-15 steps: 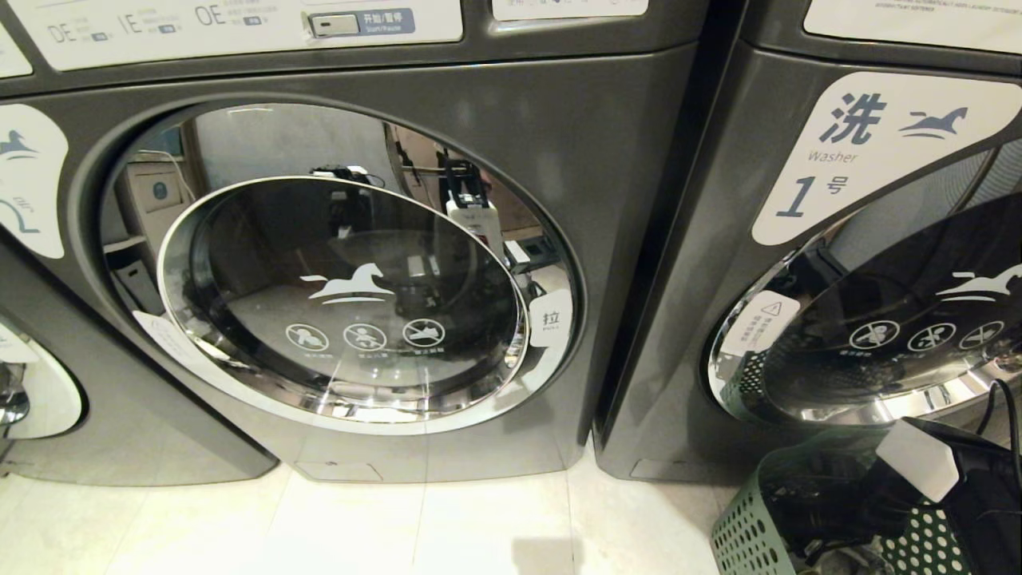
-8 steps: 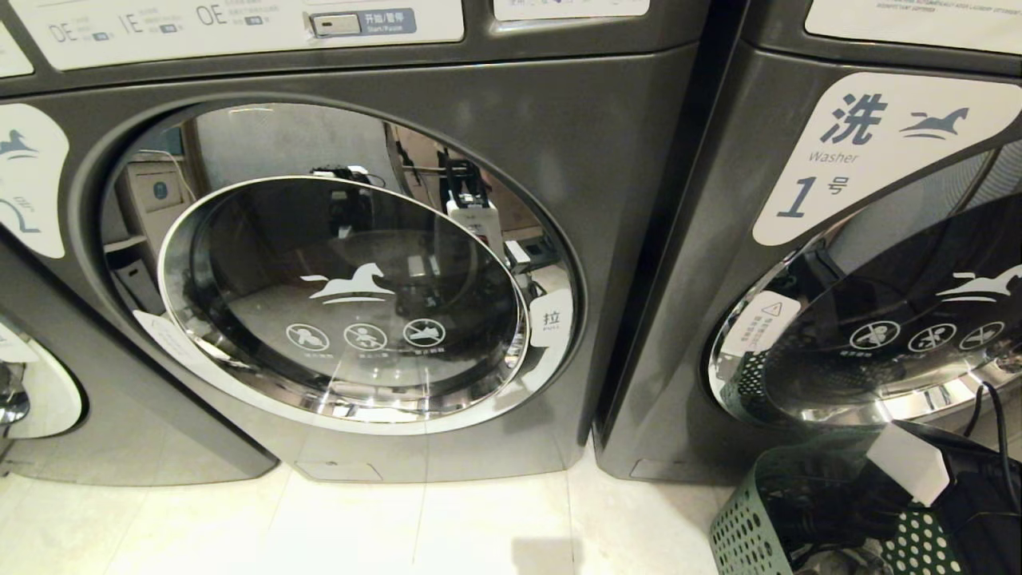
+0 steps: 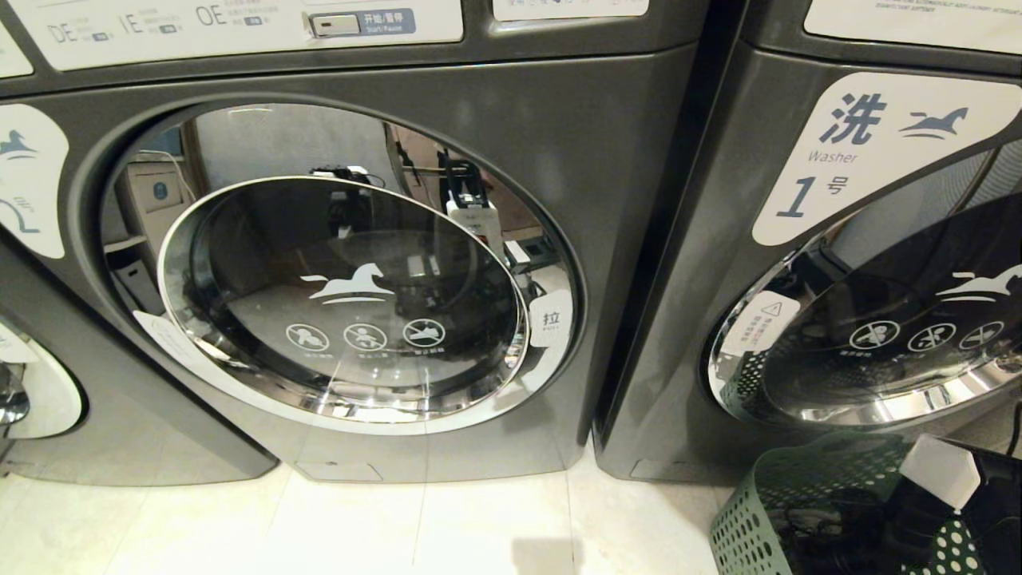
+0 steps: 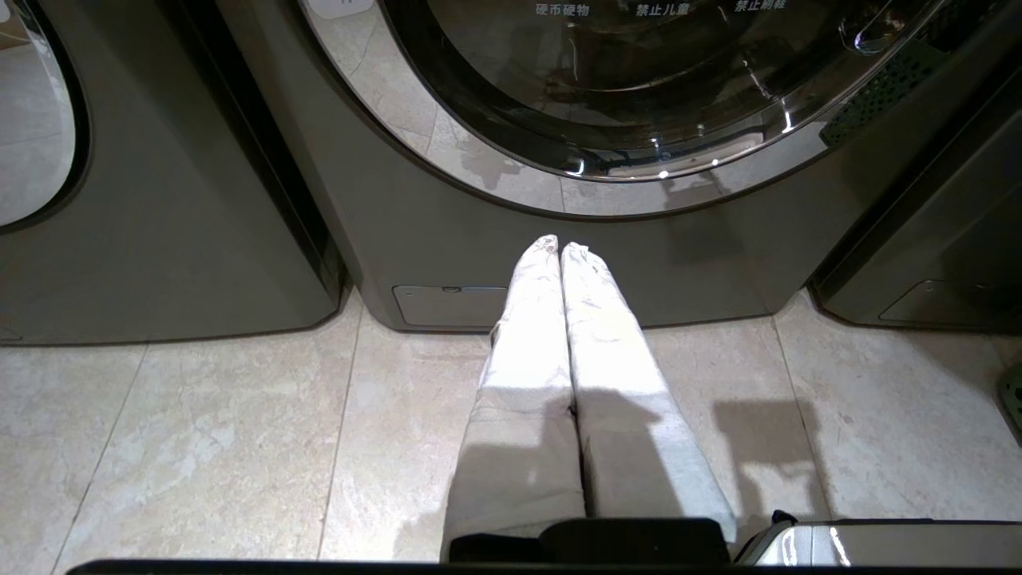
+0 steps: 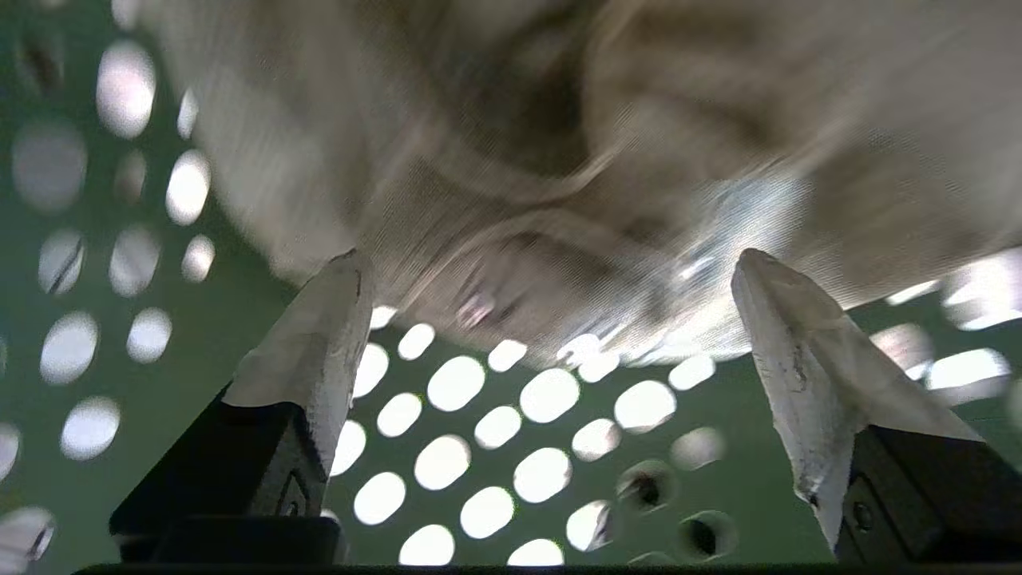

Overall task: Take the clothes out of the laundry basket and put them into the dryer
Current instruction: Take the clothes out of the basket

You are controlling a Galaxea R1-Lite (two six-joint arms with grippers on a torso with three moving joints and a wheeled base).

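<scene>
Pale beige clothes (image 5: 559, 160), crumpled and folded, lying inside the green perforated laundry basket (image 5: 495, 447), against its hole-dotted wall. Fabric finely ribbed, blurred in places, filling most of the right wrist view. Right gripper (image 5: 543, 319) down in the basket with jaws spread wide, one white-taped fingertip (image 5: 319, 335) on each side of the heap, nothing pinched between them; cannot tell whether the tips touch the cloth.

From the head view, only the basket (image 3: 766, 511) on the floor at lower right, standing just before the machine marked Washer (image 3: 830, 156), and the right arm (image 3: 942, 479) reaching into it; clothes themselves hidden there behind the arm and the dark interior. Same view also showing the dryer (image 3: 495, 96) to the left of the washer, its round glass door (image 3: 343, 299) closed, with a pull tab at its right edge.

Left wrist view alone showing the left gripper (image 4: 560, 247), white fingers pressed together and empty, pointed over the pale floor tiles (image 4: 200, 431) toward the foot of the dryer (image 4: 447, 224), well apart from the basket.
</scene>
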